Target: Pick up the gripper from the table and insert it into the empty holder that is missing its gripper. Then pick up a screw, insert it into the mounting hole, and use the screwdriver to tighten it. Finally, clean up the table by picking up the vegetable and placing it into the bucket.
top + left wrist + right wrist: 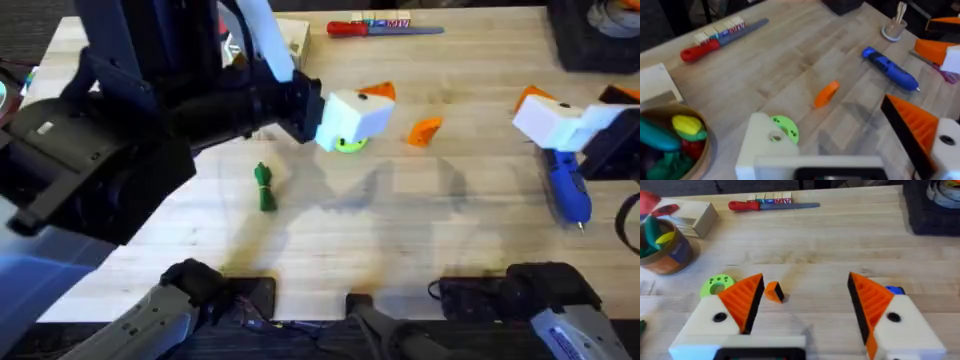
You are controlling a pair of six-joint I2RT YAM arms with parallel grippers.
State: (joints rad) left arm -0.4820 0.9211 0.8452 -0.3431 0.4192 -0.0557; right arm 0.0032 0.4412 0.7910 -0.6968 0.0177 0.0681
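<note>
Overhead: orange gripper (424,131) lies on table btwn left tool (352,118) and right tool (545,112), both spread wide

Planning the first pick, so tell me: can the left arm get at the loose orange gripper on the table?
Probably yes. The orange gripper lies alone on bare wood just beyond the left gripper, which hovers open above the lime-green disc. Nothing stands between them.

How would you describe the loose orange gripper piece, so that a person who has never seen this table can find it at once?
Start at the wooden table and go to its middle, between the two white grippers. The gripper lies there alone on bare wood, right of the lime-green disc. It is a small orange wedge lying loose, whereas the other orange pads are fixed onto white finger blocks.
</note>
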